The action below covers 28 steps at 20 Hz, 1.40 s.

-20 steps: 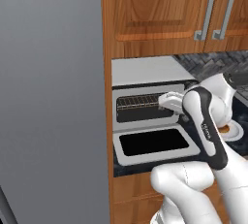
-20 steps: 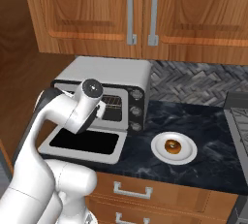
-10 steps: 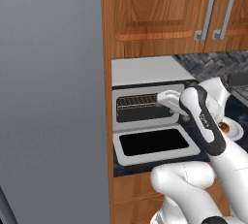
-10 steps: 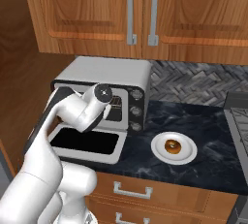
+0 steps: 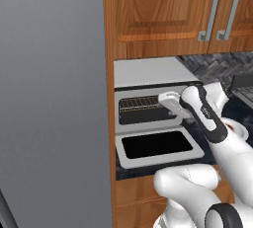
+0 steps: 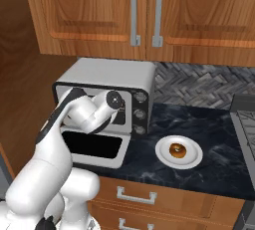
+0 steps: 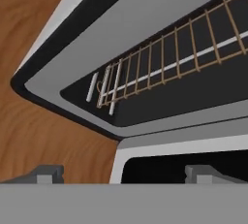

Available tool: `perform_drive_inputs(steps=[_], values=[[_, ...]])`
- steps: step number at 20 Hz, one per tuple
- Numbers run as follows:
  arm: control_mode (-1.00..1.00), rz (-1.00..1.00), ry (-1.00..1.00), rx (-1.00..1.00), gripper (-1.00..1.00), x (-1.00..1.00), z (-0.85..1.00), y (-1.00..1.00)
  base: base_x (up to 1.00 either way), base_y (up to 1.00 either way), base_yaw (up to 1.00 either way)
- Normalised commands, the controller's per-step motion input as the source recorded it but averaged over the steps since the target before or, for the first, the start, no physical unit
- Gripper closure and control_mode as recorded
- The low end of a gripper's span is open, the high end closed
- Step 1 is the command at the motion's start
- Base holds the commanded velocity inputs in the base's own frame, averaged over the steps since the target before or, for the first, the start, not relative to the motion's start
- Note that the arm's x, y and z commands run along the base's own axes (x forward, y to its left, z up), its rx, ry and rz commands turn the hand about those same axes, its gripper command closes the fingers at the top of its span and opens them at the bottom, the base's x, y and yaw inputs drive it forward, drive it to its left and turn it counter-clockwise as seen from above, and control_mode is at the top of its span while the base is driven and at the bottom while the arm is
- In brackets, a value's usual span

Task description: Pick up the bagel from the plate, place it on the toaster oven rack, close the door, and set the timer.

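Note:
The toaster oven [image 6: 107, 74] stands on the counter with its door [image 6: 97, 147] dropped flat and open. The wire rack [image 5: 141, 104] sits inside the dark cavity with nothing on it. My gripper [image 5: 165, 98] hovers in front of the cavity, above the open door. In the hand view the gripper [image 7: 123, 174] is open with nothing between its fingertips [image 7: 46, 173], facing the left end of the rack [image 7: 179, 58]. To the oven's right, the bagel [image 6: 178, 150] lies on the white plate [image 6: 191, 160], well apart from the gripper.
Three knobs [image 6: 139, 112] run down the oven's right front. Wooden cabinets [image 6: 144, 15] hang overhead. A tall grey panel [image 5: 49, 98] stands left of the oven. A stove edge [image 6: 246, 124] borders the dark counter [image 6: 219, 139] on the right.
My wrist has swung to the right across the oven's front, and the forearm has tilted with it. The jaws stayed open. The bagel and plate have not moved.

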Motion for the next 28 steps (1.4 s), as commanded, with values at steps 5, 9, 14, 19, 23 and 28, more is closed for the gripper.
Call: perform_drive_inputs(steps=[5,9,14,19,23,28], values=[[-1.00,0.00,0.00,0.05,-1.00,0.16,-0.21,0.00,0.00,0.00,0.00],[-1.00,0.00,0.00,0.03,-1.00,0.10,-0.17,0.00,0.00,0.00,0.00],[-1.00,-0.01,0.00,0.00,-1.00,0.08,-0.13,0.00,0.00,0.00,0.00],[-1.00,-0.02,-0.01,0.00,-1.00,0.15,-0.05,0.01,0.00,0.00,0.00],[-1.00,-0.03,0.00,0.00,-1.00,0.24,-0.04,0.08,0.00,0.00,0.00],[-1.00,-0.02,0.00,0.00,-1.00,0.27,-0.07,0.17,0.00,0.00,0.00]])
